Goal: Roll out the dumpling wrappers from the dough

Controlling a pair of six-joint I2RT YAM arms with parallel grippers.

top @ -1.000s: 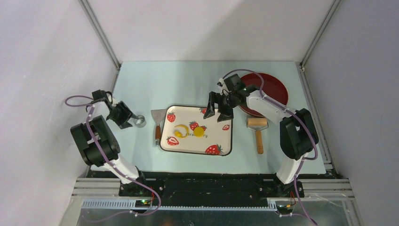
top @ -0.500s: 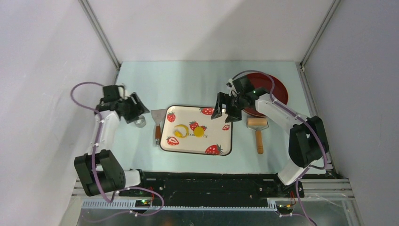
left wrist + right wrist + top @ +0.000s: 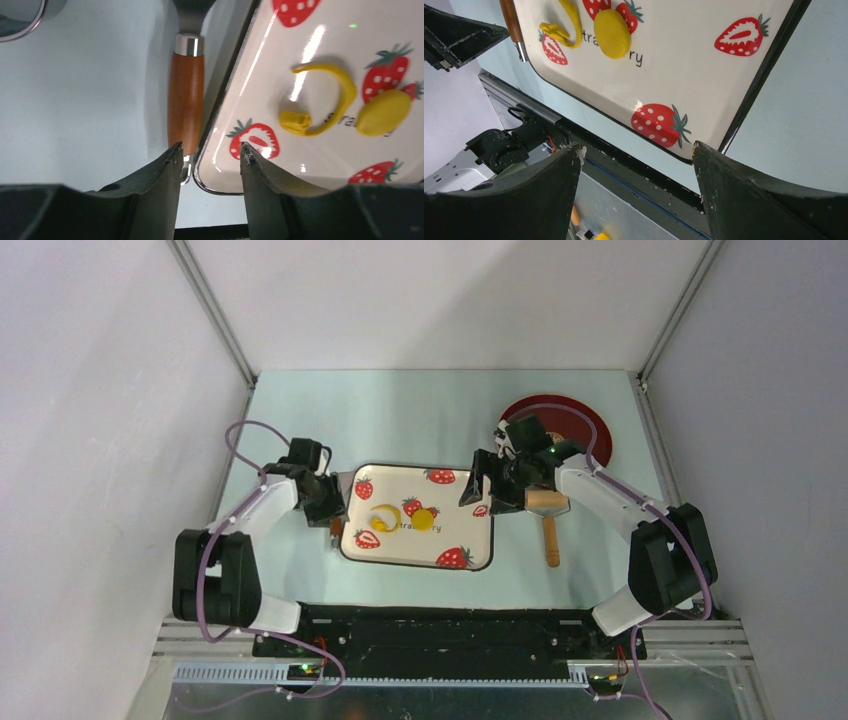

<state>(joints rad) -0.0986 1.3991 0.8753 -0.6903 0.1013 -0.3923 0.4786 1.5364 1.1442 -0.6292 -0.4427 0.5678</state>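
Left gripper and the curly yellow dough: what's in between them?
The tray's dark rim and one printed strawberry lie between the left gripper and the dough, seen in the left wrist view.

The tray (image 3: 415, 550) is white with a dark rim, printed with red, green-leafed strawberries (image 3: 453, 557). The dough (image 3: 295, 120) and the dumpling wrapper (image 3: 382, 112) are bright yellow. The scraper handle (image 3: 185, 95) is reddish-brown wood. The plate (image 3: 590, 435) is dark red, the rolling pin (image 3: 551, 535) pale wood, the tabletop (image 3: 400, 420) pale mint.
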